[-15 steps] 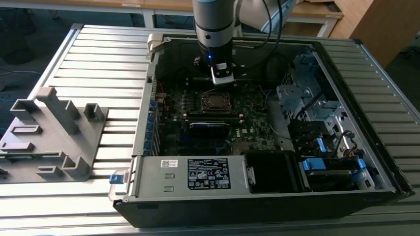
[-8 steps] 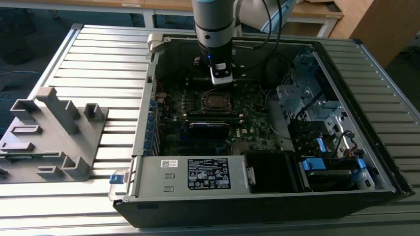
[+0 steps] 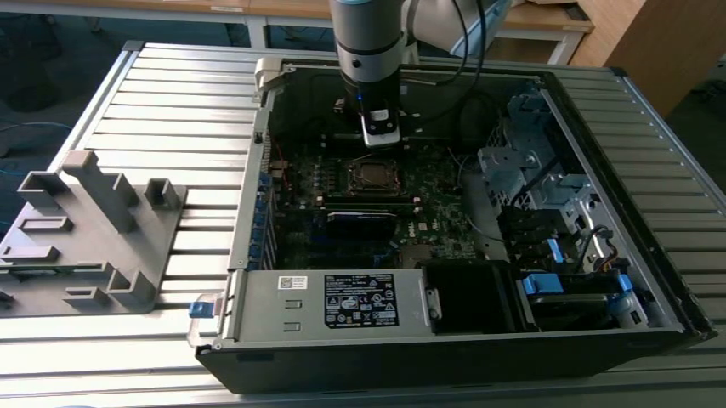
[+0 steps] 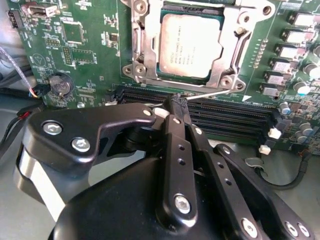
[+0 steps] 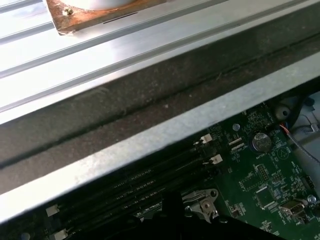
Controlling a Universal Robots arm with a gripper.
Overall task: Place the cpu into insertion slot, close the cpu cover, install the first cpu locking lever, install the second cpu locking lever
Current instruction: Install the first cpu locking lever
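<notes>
silvery cpu [image 4: 190, 46] already sits in the insertion slot [image 4: 192, 8] under the closed cpu cover [image 4: 144, 47], while the jaws, pinched narrow, touch a thin locking lever [image 4: 218, 92] that looks unlatched.

In the second wrist view the fingers [image 4: 175, 135] hide some memory slots [image 4: 235, 112] and the cpu cover [image 4: 145, 50] is cropped.

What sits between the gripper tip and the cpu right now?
In the second wrist view, the frame edge of the cpu cover and a thin metal lever rod, over green motherboard, lie between the gripper and the cpu.
</notes>
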